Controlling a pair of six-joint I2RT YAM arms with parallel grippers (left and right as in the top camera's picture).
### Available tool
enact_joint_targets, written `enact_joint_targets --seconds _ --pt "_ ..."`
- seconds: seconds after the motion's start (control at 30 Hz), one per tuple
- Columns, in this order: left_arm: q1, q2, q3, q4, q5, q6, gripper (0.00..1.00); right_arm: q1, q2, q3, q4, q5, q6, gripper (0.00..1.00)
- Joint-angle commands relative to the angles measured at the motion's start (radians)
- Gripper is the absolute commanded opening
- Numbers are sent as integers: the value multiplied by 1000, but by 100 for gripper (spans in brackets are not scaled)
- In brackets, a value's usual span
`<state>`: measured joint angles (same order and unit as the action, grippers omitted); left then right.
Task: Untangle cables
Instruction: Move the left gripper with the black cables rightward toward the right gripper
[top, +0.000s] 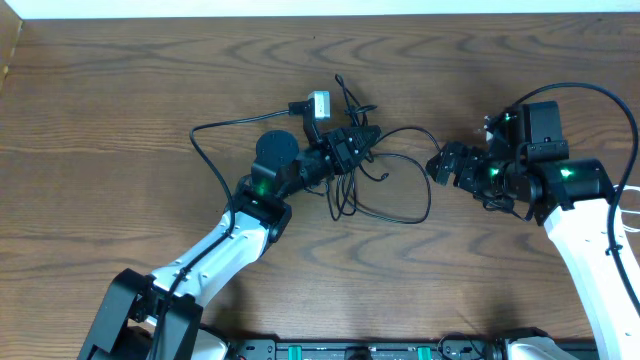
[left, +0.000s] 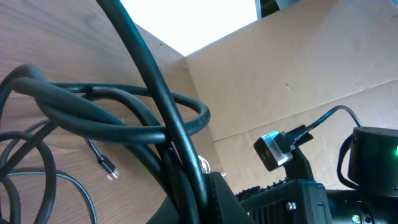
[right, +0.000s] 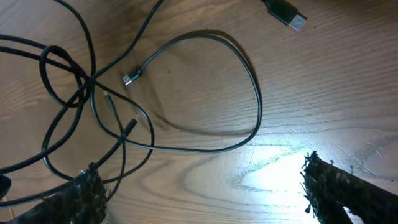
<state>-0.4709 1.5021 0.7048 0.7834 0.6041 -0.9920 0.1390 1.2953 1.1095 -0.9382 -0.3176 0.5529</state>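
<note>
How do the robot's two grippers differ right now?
The left gripper sits in the tangle of cables; the right gripper hangs beside it, holding nothing. The right gripper's fingers are spread wide; the left gripper's are shut. Both point toward the tangle.

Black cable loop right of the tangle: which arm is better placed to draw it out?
Right, probably: the right gripper hangs open beside the thin black cable loop; the left gripper sits deep in the knot.

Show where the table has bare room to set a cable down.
Free: the far-left corner of the table, and the near strip between left arm and right arm. Crowded: the centre, where the cables tangle at the left gripper.
</note>
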Motion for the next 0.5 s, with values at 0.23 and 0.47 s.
enact_joint_targets --seconds 0.23,0.47 --pt "58 -14 25 135 46 -80 9 5 -1 -1 -1 5 11 99" --pt "58 -14 63 134 171 -55 9 5 -1 -1 -1 5 11 99"
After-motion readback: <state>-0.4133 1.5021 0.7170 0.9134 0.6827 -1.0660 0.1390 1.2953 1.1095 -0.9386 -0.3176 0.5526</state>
